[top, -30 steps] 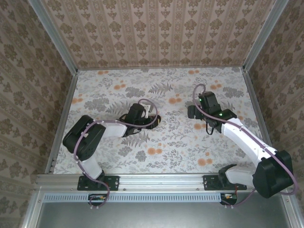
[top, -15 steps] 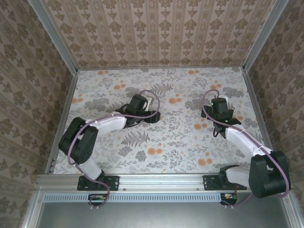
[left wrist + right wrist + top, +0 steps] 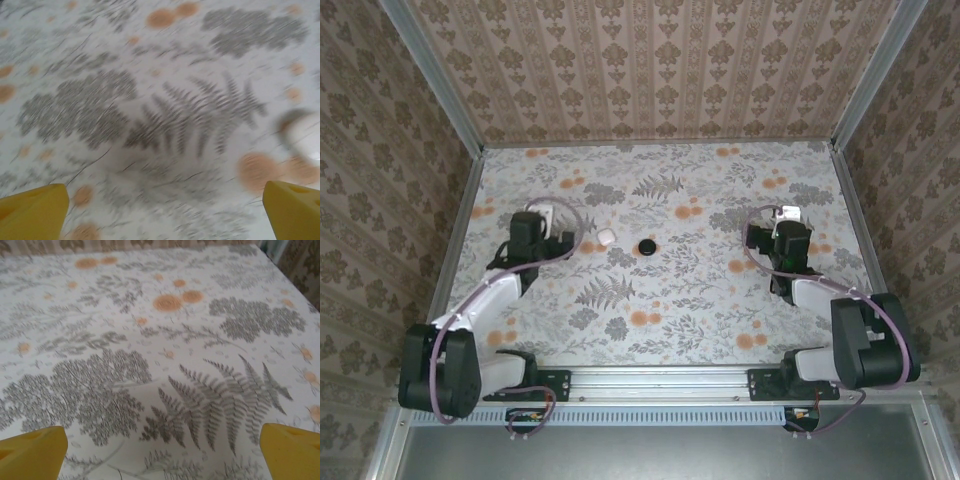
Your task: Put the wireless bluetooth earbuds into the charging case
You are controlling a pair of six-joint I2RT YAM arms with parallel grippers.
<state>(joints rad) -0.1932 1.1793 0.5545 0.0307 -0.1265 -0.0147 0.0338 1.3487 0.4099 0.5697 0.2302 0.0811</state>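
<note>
Arms are pulling back to their own sides of the table (image 3: pixel 700 290). A moment ago the left gripper (image 3: pixel 548 213) was pinched shut over the middle of the table. Now it is hanging near the left edge, and it is holding nothing. In the left wrist view its yellow fingertips (image 3: pixel 35 212) are standing wide apart over the blurry flower cloth. The right gripper (image 3: pixel 788 214) is waiting near the right edge with its jaws wide apart too, and it is holding nothing either.

The charging case (image 3: pixel 607 237) is lying by itself near the middle of the table, just beside the black disc (image 3: pixel 645 247) and on its left. Nothing is touching it. The earbuds are too tiny to find, so I cannot tell where they are. I am guessing the left gripper is done with its part and the job is ending or close to it.
</note>
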